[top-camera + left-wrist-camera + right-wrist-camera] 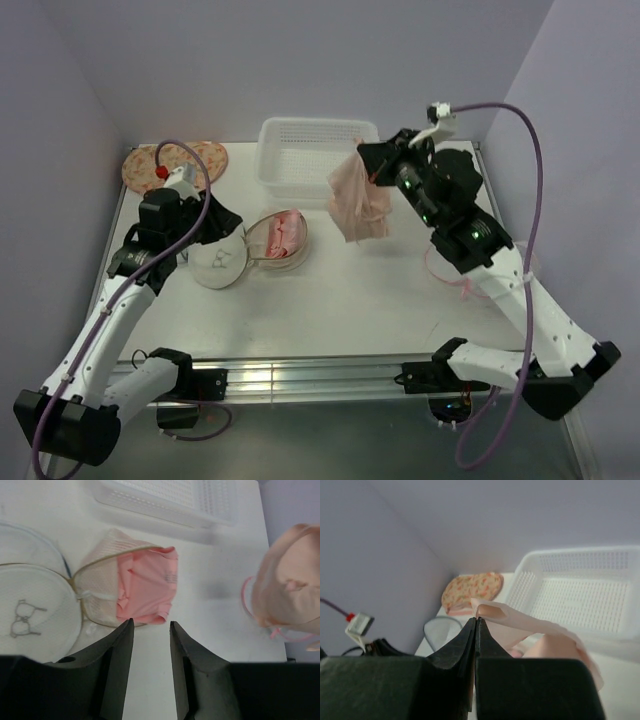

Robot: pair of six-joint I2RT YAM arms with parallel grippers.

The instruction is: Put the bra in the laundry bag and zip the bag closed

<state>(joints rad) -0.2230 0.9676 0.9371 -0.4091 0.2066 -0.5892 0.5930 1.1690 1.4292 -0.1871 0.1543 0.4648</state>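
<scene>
1. Left pincer: jaws parted and gripping nothing. Bare bench showed between the two fingers. In the overhead view it sat left of centre, just above the laundry bag.
2. Laundry bag: on the bench, left of centre in the overhead view, unzipped and spread into two round mesh halves joined at one side. The left half carried the small black line drawing. The right half, edged by the tan zip rim, held a pink garment.
3. Right pincer: jaws pressed together on a fold of the bra.
4. Bra: pale pink, hanging in the air below the right pincer, clear of the bench. In the overhead view it was right of centre in the upper half, in front of the basket's right end and well apart from the laundry bag.
5. Basket: white and perforated, at top centre by the back wall.
6. Floral disc: flat on the bench, upper left of the overhead view.
</scene>
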